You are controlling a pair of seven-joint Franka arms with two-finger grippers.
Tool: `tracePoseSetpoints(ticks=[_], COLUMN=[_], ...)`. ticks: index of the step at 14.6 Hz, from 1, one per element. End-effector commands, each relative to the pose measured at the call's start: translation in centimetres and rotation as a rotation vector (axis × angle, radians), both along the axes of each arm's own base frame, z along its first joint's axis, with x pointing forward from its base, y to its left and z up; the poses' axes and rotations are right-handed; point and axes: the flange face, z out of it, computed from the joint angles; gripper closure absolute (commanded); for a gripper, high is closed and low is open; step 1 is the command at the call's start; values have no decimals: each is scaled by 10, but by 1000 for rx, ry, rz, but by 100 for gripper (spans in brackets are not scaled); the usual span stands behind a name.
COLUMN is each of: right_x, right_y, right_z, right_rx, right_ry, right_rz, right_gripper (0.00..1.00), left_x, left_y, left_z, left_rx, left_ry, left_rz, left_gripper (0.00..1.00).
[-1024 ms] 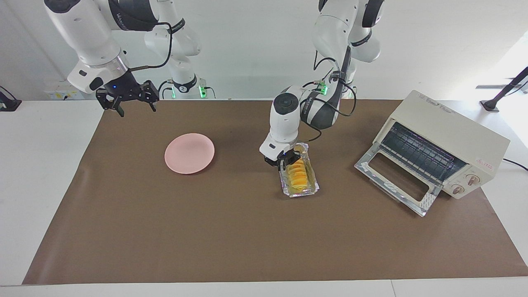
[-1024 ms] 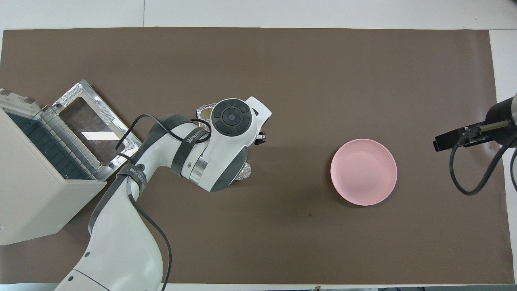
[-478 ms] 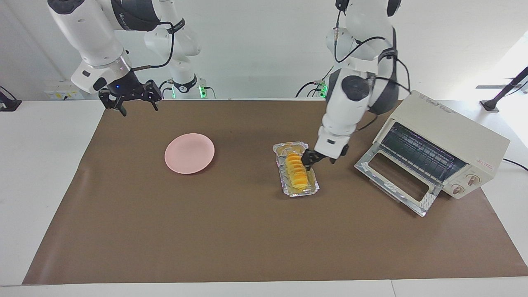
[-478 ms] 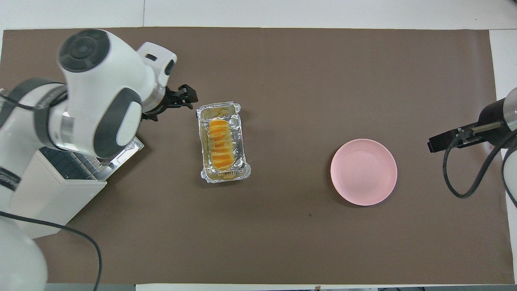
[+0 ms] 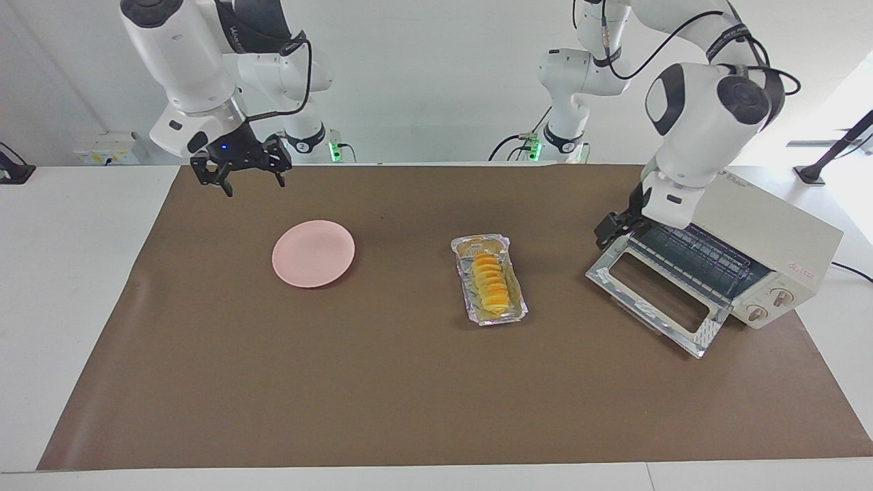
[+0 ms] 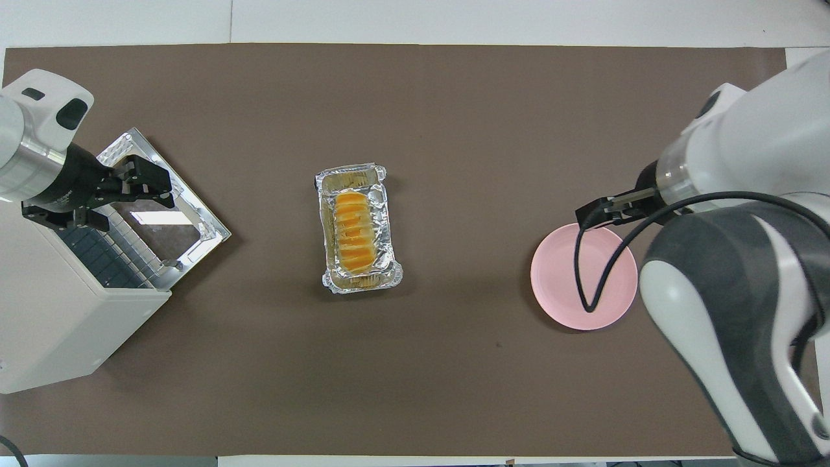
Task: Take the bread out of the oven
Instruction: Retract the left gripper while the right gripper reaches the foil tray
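Observation:
The bread, a ridged golden loaf, lies in a crinkled foil tray on the brown mat, midway between the plate and the oven. The cream oven stands at the left arm's end with its glass door dropped open and its wire rack bare. My left gripper hangs open and empty over the door's hinge edge at the oven mouth. Up in the air over the plate's edge, my right gripper is open and empty.
A round pink plate sits toward the right arm's end of the mat, with nothing on it; in the overhead view the right arm and its cable cover part of it. The oven's knobs face away from the robots.
My left gripper has opened, left the foil tray with the bread and swung across to the oven's open door. The right gripper has drifted a little toward the plate.

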Motion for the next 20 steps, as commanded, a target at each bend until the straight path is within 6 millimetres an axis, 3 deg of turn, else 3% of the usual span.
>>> tracePoseSetpoints(ticks=[1, 3, 4, 7, 8, 9, 13, 15, 17, 20], right_x=[22, 30, 29, 51, 57, 54, 49, 50, 47, 46], right_y=[67, 119, 133, 194, 228, 242, 262, 270, 271, 272], right_z=[-26, -51, -59, -107, -141, -151, -182, -188, -207, -221], right_rx=[24, 48, 54, 39, -4, 10, 12, 48, 10, -2], right_ry=[6, -20, -29, -4, -22, -39, -29, -71, -81, -95], right_rz=[-42, -68, -73, -99, -113, -108, -86, -81, -53, -36], right_gripper=[0, 0, 0, 0, 0, 0, 0, 0, 0, 0], left_x=[-21, -24, -26, -30, -31, -32, -34, -33, -33, -33], left_y=[0, 1, 1, 3, 10, 12, 25, 42, 42, 39], left_z=[3, 0, 1, 10, 15, 15, 19, 21, 20, 21], left_rx=[27, 25, 22, 16, 15, 18, 38, 28, 27, 27], left_ry=[54, 68, 67, 66, 63, 63, 70, 64, 67, 64], left_rz=[-30, -42, -65, -75, -71, -85, -149, -176, -180, -183], left_gripper=[0, 0, 0, 0, 0, 0, 0, 0, 0, 0])
